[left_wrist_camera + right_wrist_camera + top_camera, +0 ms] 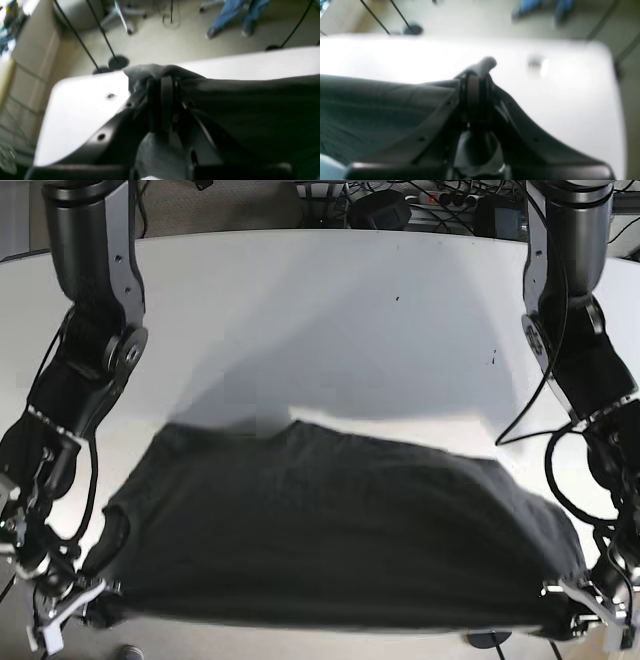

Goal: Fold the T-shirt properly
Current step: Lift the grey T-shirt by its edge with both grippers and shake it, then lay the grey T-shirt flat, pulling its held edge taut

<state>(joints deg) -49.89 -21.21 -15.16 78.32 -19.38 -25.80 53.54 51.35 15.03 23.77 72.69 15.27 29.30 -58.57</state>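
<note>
Stretching taut between both closed pincers, left pincer [163,75] and right pincer [477,72], the dark T-shirt [330,520] seemingly hangs lifted.

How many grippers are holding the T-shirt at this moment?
2. The left gripper pinches one corner of the T-shirt; the right gripper pinches the opposite corner, both at the near edge.
</note>
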